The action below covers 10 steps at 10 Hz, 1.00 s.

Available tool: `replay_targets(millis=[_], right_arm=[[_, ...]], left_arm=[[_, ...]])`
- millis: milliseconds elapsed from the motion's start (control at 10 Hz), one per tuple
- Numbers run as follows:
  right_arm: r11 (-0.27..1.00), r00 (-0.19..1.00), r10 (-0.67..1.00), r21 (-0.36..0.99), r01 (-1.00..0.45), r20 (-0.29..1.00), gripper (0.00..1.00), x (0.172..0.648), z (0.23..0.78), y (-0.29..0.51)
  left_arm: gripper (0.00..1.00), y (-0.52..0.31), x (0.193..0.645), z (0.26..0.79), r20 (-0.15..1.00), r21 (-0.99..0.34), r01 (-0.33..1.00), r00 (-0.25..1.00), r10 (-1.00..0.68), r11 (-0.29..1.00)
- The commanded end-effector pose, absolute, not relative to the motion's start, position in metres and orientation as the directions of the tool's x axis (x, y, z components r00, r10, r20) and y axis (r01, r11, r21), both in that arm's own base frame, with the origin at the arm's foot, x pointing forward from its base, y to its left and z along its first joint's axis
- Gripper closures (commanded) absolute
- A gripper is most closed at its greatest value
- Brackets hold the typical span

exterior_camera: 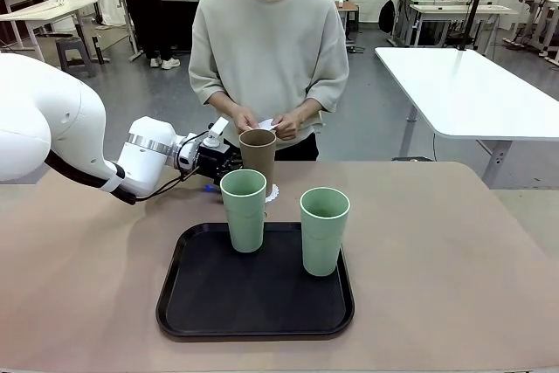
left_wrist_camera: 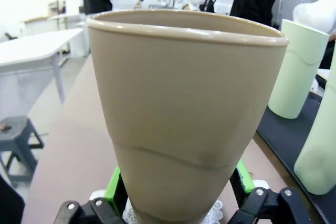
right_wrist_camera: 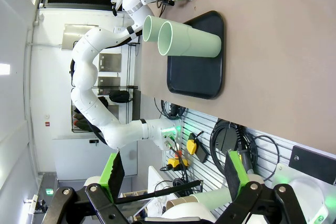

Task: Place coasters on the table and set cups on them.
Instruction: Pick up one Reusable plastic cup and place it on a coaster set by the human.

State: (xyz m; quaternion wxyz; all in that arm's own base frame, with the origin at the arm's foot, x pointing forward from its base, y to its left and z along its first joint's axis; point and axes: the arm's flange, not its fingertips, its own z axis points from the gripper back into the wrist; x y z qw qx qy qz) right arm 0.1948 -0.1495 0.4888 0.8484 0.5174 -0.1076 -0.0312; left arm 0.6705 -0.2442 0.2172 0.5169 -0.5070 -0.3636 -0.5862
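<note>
Black tray [exterior_camera: 199, 299] lies nearest, resting on the table [exterior_camera: 454, 251], with the two mint cups [exterior_camera: 244, 209] upright on it, close to each other. Past the tray the brown cup [exterior_camera: 258, 155] stands upright on a coaster [exterior_camera: 272, 192] laid on the table top, the lacy edge showing at its foot. This cup sits directly between the fingers of the left gripper [exterior_camera: 231, 163], dead ahead of its wrist. The cup's long axis runs vertical, square across the level fingers, so the jaws straddle its lower body from the side. Those jaws are spread to their widest, with a green pad [left_wrist_camera: 115, 186] just beside the wall on each flank. Whether either pad touches the wall cannot be told. The cup's weight rests on the coaster, so I judge it let go rather than gripped. From this gripper the mint cups lie near, off to one side and back toward the robot, over the tray's rim. The right gripper [right_wrist_camera: 173, 167] hangs well apart from everything, jaws wide and empty, with the tray far ahead of it, so the left arm is plainly nearer to every cup. Beyond the brown cup, on the table's far side, the person's hands [exterior_camera: 288, 122] hold something thin and white [exterior_camera: 266, 124], probably more coasters. The coming move likely turns on drawing the left gripper straight back along its fingers, clear of the brown cup without tipping it.
</note>
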Motion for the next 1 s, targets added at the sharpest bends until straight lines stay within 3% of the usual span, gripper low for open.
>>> replay_targets(millis=[0, 900], right_arm=[[0.456, 0.975, -0.162, 0.888, -0.061, 0.150, 0.00, 0.195, 0.489, -0.150], [0.456, 0.975, -0.162, 0.888, -0.061, 0.150, 0.00, 0.195, 0.489, -0.150]], left_arm=[[0.00, -0.242, 0.675, 0.223, 0.962, -0.130, 0.965, 0.068, -0.263, -0.226], [0.00, -0.227, 0.670, 0.229, 0.934, -0.167, 0.964, 0.086, -0.348, -0.209]])
